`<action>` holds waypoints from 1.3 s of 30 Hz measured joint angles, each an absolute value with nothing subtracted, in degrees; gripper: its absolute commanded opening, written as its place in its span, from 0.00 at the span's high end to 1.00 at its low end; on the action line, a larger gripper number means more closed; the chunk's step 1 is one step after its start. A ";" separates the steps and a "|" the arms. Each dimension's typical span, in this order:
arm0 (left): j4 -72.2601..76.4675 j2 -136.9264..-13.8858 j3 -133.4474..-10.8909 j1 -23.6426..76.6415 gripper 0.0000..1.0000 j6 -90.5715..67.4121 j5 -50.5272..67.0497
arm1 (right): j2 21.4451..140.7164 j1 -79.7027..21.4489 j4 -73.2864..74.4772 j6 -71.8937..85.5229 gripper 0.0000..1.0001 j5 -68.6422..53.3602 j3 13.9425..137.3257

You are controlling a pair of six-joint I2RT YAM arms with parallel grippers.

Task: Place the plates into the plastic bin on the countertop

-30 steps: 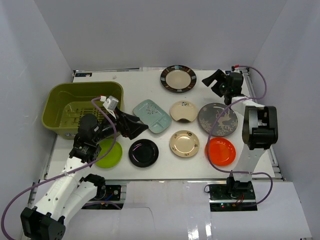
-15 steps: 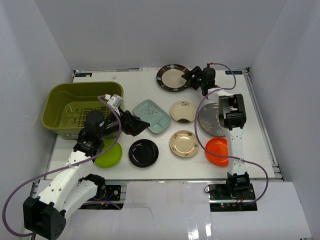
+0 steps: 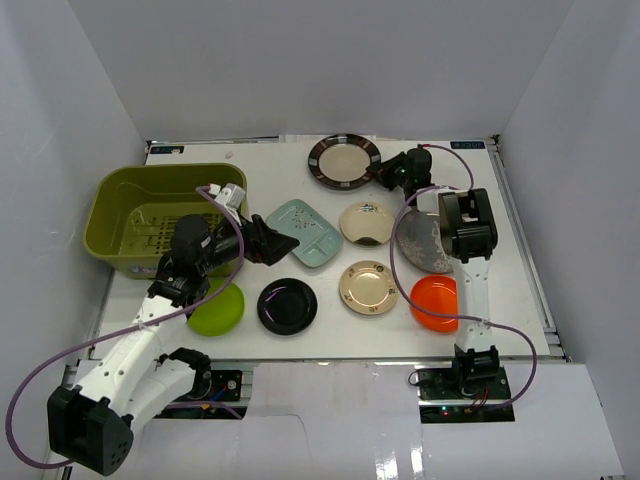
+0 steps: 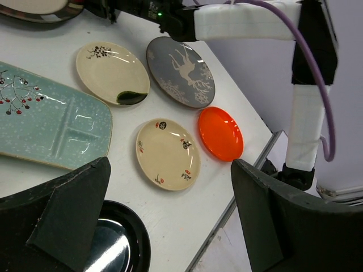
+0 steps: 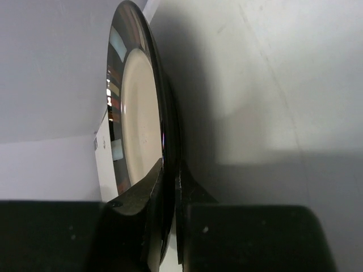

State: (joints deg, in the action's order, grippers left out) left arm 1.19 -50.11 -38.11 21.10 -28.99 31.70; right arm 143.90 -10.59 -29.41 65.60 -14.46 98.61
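Your right tool (image 5: 170, 181) is pinching the rim of the dark-rimmed cream plate (image 5: 136, 124), which is lying at the far edge of the surface (image 3: 250, 160), well apart from the olive-green bin (image 3: 110, 195). Your left tool (image 4: 170, 221) is hanging spread by the teal tray (image 4: 45, 124). Your right arm is hiding part of the grey deer plate (image 3: 420, 245).

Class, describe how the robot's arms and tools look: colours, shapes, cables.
Left arm and right arm: white links, black joints, a purple cable looping along each. Left tool and right tool: black, with two wedge-shaped fingers.
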 measured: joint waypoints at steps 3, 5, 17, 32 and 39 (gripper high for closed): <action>1.08 -51.13 -38.96 21.10 0.05 -29.69 31.16 | 136.16 -9.58 -29.08 63.83 0.92 -15.86 89.78; 1.04 -52.12 -39.55 21.10 0.11 -30.89 30.81 | 129.03 -8.88 -29.52 62.85 0.92 -17.23 82.21; 2.26 -62.78 -45.01 21.10 0.22 -39.59 28.88 | 90.00 -9.47 -50.96 64.95 0.92 -34.28 43.55; 6.57 -67.81 -44.62 21.61 1.00 -43.75 26.37 | 80.27 -14.24 -54.35 63.66 0.85 -41.74 30.35; 1.28 -65.19 -44.75 21.52 1.00 -41.93 24.10 | 79.22 -15.94 -56.49 66.46 0.24 -42.78 28.77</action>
